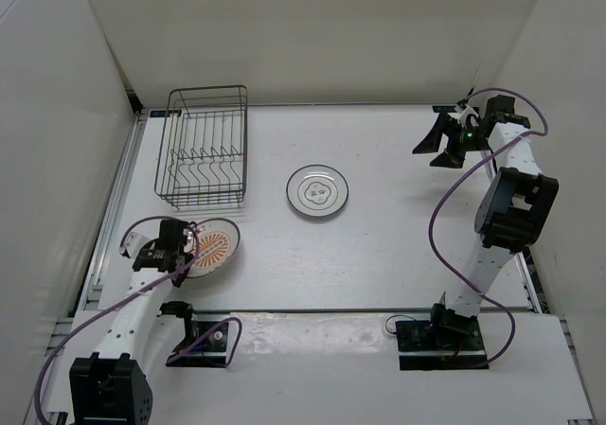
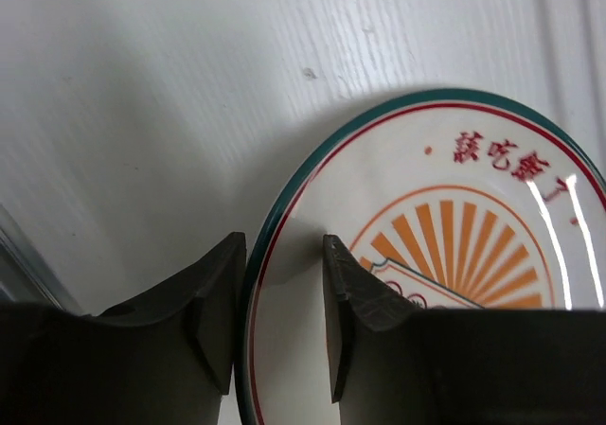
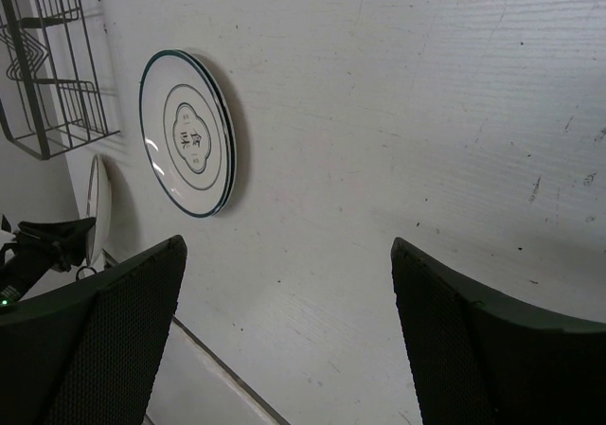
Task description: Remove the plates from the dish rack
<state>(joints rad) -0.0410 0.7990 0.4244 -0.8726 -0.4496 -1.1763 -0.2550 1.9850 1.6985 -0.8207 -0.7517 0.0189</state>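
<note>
The orange-brown patterned plate [image 1: 214, 247] is tilted with one side off the table near the left arm, and its green and red rim shows in the left wrist view [image 2: 445, 217]. My left gripper [image 1: 176, 251] [image 2: 280, 311] straddles the plate's left rim, with one finger just outside the rim. The other finger is over the face with a gap, so the jaws are slightly open. Two white plates [image 1: 317, 191] [image 3: 187, 133] lie stacked mid-table. The dish rack [image 1: 202, 146] [image 3: 52, 65] stands at the back left with no plates showing in it. My right gripper [image 1: 443, 143] [image 3: 289, 330] is wide open and empty at the back right.
White walls enclose the table on the left, back and right. A seam [image 1: 312, 311] crosses the table near the arm bases. Purple cables [image 1: 445, 207] loop beside each arm.
</note>
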